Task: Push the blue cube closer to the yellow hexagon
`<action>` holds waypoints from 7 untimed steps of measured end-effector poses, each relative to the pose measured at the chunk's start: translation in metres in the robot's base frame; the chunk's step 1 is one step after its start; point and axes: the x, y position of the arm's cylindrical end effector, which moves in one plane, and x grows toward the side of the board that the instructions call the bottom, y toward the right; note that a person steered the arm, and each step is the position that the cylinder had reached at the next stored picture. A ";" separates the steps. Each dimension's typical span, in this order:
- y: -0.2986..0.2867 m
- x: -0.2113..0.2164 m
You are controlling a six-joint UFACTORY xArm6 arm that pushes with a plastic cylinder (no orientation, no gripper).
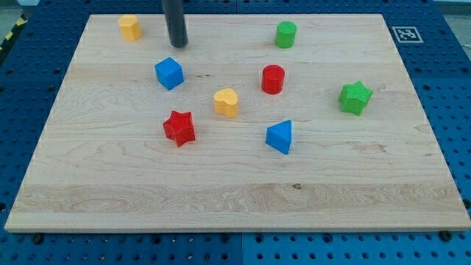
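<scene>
The blue cube [169, 73] sits on the wooden board in the view's upper left. The yellow hexagon [130, 27] stands near the board's top left corner, up and to the left of the cube. My tip [178, 44] is on the board just above the blue cube and slightly to its right, a small gap away from it. The tip lies to the right of the yellow hexagon and a little lower than it.
A yellow heart-shaped block [227, 102] and a red star [179, 128] lie below and right of the cube. A red cylinder [273, 79], green cylinder [285, 34], blue triangular block [280, 137] and green star [355, 98] lie further right. The board's top edge is close.
</scene>
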 end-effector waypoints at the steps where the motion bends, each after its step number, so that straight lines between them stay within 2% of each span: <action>1: 0.020 0.051; 2: 0.020 0.061; 3: 0.020 0.091; 7: -0.014 0.083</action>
